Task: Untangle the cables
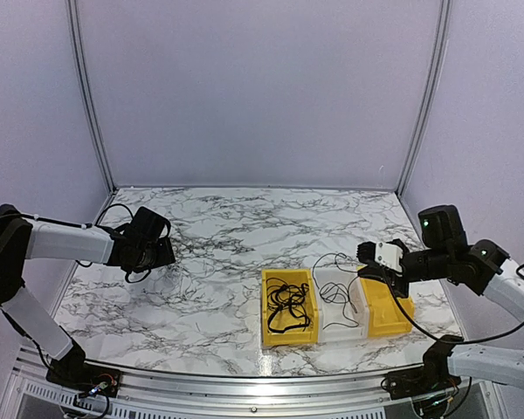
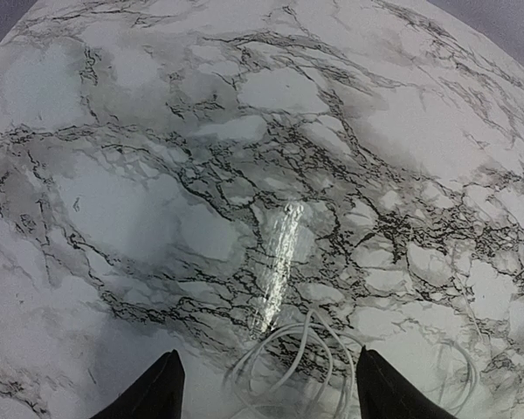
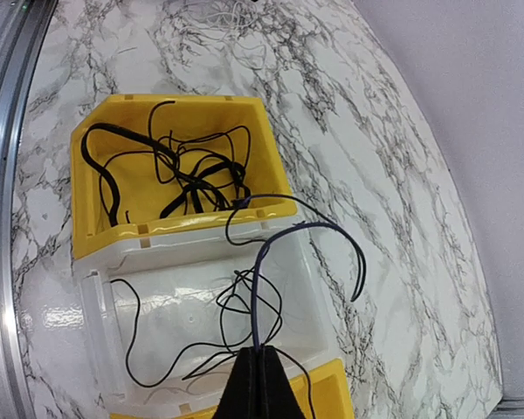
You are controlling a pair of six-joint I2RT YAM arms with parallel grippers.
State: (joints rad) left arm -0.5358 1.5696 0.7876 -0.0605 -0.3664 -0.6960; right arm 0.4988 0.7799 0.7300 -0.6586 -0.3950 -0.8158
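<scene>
The right gripper is clamped on a black cable that arcs up out of the white bin. More black cables are heaped in the yellow bin just left of it. Well to the left, the left gripper hangs with fingers apart over loose white cables on the table.

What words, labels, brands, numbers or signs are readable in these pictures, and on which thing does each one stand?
None can be read. No writing shows on the yellow bins, the white bin, the marble table, the cables or the arms. The right arm carries only a small green light, which is no sign.
</scene>
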